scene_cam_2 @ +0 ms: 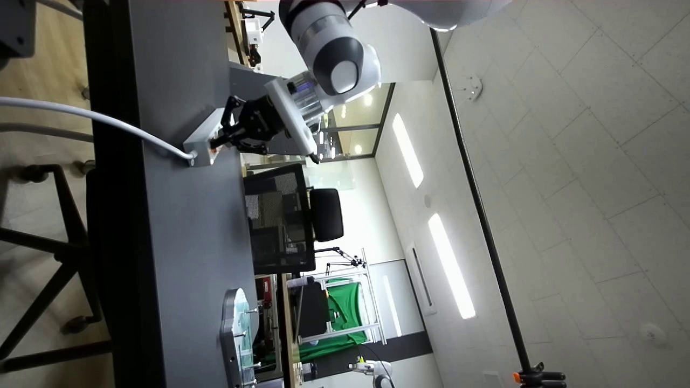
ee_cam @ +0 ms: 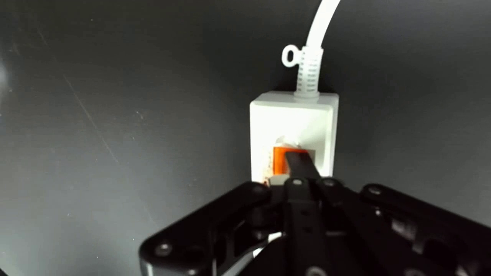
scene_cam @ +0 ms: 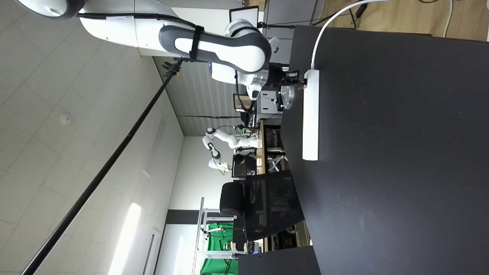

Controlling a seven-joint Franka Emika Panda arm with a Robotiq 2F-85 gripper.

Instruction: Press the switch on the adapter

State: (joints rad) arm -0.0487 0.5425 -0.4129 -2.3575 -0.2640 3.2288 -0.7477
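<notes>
The adapter, a long white power strip, lies flat on the dark table in both exterior views (scene_cam: 311,122) (scene_cam_2: 204,133). Its cable end also shows in the wrist view (ee_cam: 289,119), with a white cable (ee_cam: 321,23) leaving that end. The switch (ee_cam: 279,161) is orange and sits on the adapter's top near the cable. My gripper (ee_cam: 293,168) looks shut, with no object seen between its fingers. A dark fingertip covers part of the switch in the wrist view. In both exterior views the gripper (scene_cam: 304,81) (scene_cam_2: 216,140) reaches the adapter's cable end; whether it presses the switch cannot be told.
The dark table (scene_cam: 389,152) shows in both exterior views (scene_cam_2: 194,242), turned sideways. A round metal-rimmed piece with a clear top (scene_cam_2: 241,339) sits on it. A black mesh chair (scene_cam: 271,204) stands beyond the table edge. The white cable (scene_cam_2: 102,116) runs off the table.
</notes>
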